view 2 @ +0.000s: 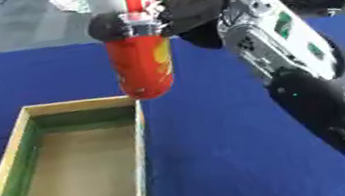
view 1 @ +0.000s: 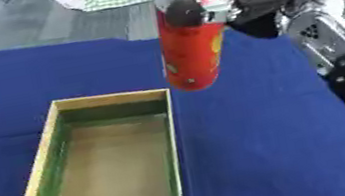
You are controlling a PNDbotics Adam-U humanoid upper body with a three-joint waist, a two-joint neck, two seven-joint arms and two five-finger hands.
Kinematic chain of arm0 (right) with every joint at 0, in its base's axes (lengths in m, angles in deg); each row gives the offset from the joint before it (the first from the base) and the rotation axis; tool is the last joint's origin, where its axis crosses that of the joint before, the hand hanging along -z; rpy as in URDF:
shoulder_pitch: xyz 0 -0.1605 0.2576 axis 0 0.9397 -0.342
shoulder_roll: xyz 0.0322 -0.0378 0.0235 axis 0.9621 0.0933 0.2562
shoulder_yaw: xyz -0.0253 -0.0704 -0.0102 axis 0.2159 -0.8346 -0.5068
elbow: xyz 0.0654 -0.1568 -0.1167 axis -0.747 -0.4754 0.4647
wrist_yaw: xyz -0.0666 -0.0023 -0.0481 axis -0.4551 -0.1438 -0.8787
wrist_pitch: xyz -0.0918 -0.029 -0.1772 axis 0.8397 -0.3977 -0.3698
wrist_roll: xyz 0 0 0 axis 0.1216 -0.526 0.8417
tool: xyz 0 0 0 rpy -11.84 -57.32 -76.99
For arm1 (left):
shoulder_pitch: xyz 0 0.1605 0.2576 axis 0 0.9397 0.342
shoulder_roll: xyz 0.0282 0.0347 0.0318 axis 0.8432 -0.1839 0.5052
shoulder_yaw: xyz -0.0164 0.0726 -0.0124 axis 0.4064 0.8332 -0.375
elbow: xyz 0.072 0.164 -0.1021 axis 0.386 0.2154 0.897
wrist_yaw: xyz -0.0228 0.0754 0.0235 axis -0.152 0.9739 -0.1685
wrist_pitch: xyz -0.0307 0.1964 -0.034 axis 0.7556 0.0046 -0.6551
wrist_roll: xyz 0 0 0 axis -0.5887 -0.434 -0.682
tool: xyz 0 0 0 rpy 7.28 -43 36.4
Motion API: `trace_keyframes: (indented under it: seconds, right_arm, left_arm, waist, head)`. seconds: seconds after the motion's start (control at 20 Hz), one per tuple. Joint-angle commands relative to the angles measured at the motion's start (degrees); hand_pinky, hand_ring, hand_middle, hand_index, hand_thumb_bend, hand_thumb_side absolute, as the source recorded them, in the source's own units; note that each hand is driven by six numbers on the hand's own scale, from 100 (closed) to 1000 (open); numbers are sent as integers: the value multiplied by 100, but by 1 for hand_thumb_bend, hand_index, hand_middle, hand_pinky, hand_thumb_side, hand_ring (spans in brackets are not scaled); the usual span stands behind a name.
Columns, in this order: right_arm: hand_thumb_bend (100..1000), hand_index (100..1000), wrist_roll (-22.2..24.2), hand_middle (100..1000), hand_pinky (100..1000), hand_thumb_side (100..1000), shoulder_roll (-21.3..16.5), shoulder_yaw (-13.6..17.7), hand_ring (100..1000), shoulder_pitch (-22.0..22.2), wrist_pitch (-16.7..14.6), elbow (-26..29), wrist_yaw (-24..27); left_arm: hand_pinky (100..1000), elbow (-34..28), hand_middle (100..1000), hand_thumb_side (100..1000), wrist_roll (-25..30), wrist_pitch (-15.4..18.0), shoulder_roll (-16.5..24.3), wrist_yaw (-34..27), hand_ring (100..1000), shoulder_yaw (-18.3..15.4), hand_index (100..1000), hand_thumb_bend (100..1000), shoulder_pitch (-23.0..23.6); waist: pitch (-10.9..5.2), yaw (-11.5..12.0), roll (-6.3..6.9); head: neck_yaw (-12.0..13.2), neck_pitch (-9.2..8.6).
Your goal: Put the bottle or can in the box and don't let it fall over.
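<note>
Open cardboard box (view 1: 99,168) is set nearest on the blue table (view 1: 264,144), long axis running away from the camera, green lining seen on its inner walls. Red can (view 1: 190,48) is held upright in the air, its base seen just past the box's far right corner, clear of the rim. Right hand (view 2: 183,12) is wrapped round the can's middle, fingers (view 2: 110,27) clenched on it. Left hand is not seen.
</note>
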Motion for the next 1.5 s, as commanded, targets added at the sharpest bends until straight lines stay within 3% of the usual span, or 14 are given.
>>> trace_keyframes:
  seconds: [0.05,0.65,0.85,1.0,1.35,1.45,1.5]
  right_arm:
    - [670,444,-21,963,962,100,74,-90,1000,-174,-3,-123,-220]
    - [631,456,-106,964,959,100,575,-459,1000,-430,85,-728,-512]
    - [539,459,-257,964,959,100,709,-527,1000,-506,49,-931,-436]
    - [400,487,-365,966,959,100,764,-566,1000,-547,34,-1099,-330]
    - [294,502,-722,966,959,100,835,-618,1000,-607,46,-1298,-22]
    - [298,508,-825,967,960,100,851,-634,1000,-613,86,-1300,100]
    - [562,597,-826,982,963,100,860,-651,1000,-616,78,-1262,159]
  left_arm:
    - [993,-24,842,650,-34,-2,148,-42,817,-85,831,100,-68]
    - [995,59,843,654,-104,-11,51,-76,816,-158,831,100,-110]
    - [995,65,843,654,-112,-13,22,-103,816,-159,831,100,-160]
    - [996,77,843,657,-108,-18,12,-114,815,-161,831,100,-177]
    - [997,93,843,659,-112,-25,-7,-125,815,-168,832,100,-214]
    - [997,96,843,659,-113,-27,-11,-124,814,-172,832,100,-216]
    - [997,96,843,659,-115,-27,-12,-122,814,-175,832,100,-214]
  waist:
    - [-115,36,36]
    - [-49,231,22]
    - [-22,309,18]
    - [2,361,8]
    - [31,452,-39]
    - [38,472,-47]
    - [39,475,-50]
  head:
    - [-94,21]
    - [-404,69]
    - [-550,45]
    - [-598,30]
    - [-679,18]
    - [-678,12]
    - [-672,12]
